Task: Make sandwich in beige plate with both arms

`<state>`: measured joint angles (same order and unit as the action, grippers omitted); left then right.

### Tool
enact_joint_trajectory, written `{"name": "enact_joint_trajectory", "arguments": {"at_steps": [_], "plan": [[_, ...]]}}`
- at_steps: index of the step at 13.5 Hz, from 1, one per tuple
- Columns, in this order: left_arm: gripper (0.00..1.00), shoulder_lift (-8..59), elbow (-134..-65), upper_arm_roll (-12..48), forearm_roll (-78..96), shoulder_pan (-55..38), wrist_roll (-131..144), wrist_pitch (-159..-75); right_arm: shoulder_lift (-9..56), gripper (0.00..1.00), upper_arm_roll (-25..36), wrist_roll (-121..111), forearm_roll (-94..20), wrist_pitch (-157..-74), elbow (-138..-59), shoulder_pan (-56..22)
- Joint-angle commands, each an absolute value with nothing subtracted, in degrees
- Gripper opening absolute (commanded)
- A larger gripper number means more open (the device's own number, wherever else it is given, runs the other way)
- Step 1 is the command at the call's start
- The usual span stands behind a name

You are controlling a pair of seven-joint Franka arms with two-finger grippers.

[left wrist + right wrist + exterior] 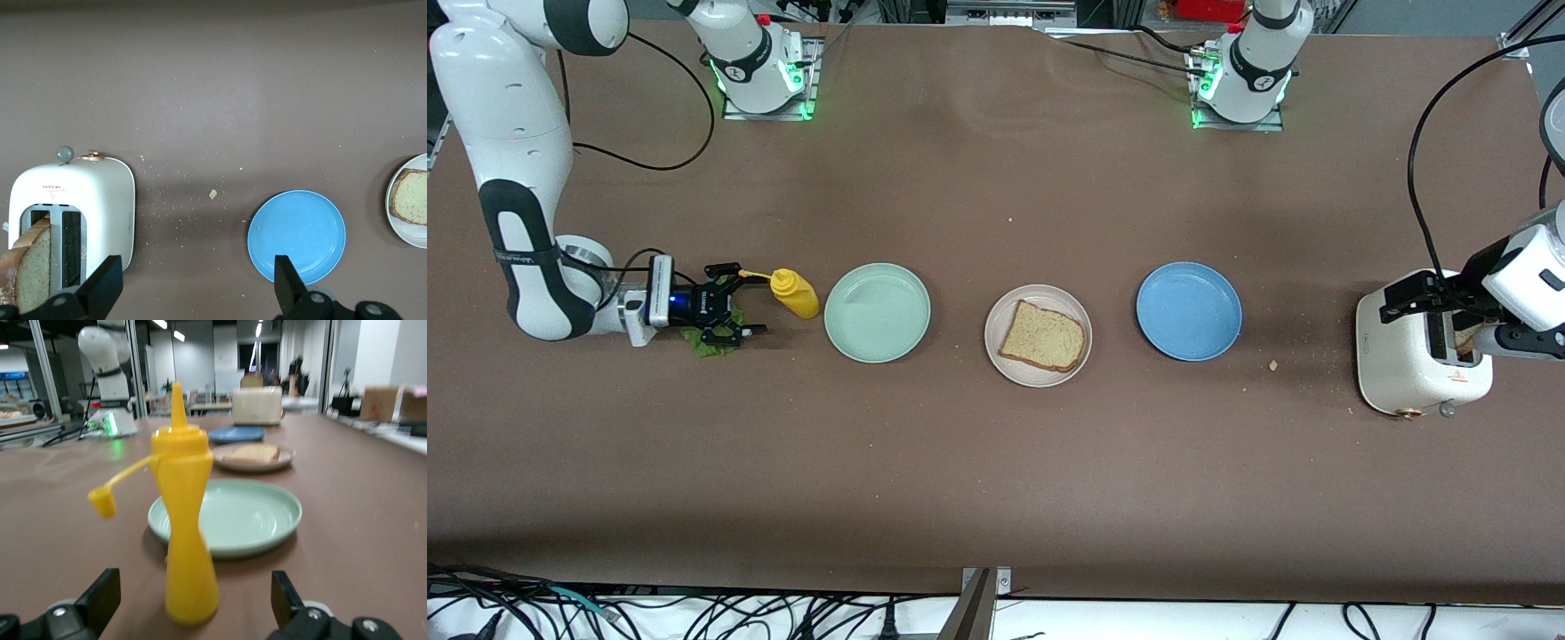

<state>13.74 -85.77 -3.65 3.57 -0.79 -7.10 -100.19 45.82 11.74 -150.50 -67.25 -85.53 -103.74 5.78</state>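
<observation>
One bread slice [1043,336] on beige plate [996,351], awaiting lettuce. Right gripper [734,300] low by mustard bottle [795,292], jaws wide, empty. Left gripper [193,287] over toaster [1412,360], jaws wide, empty, prob. for 2nd slice.

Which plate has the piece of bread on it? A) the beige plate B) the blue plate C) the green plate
A: one bread slice lies on the beige plate, which sits between the mint green plate and the blue plate; both of those hold nothing.
</observation>
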Motion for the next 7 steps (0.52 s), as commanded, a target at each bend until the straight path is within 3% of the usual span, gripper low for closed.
{"name": "enact_joint_trajectory", "arguments": {"at_steps": [1,5,7], "plan": [[1.00,13.10,-86.31,-3.60,1.67,-1.23,-6.24,-99.84,45.80,1.00,13.35,-141.27,-62.15,-86.83,-99.41,5.54],[1.00,13.10,-86.31,-3.60,1.67,-1.23,-6.15,-99.84,44.22,1.00,15.64,-130.03,-58.19,-88.24,-99.14,5.28],[1.00,13.10,-86.31,-3.60,1.67,-1.23,-6.15,-99.84,40.19,1.00,16.26,-119.06,-52.77,-89.81,-97.05,3.70]]}}
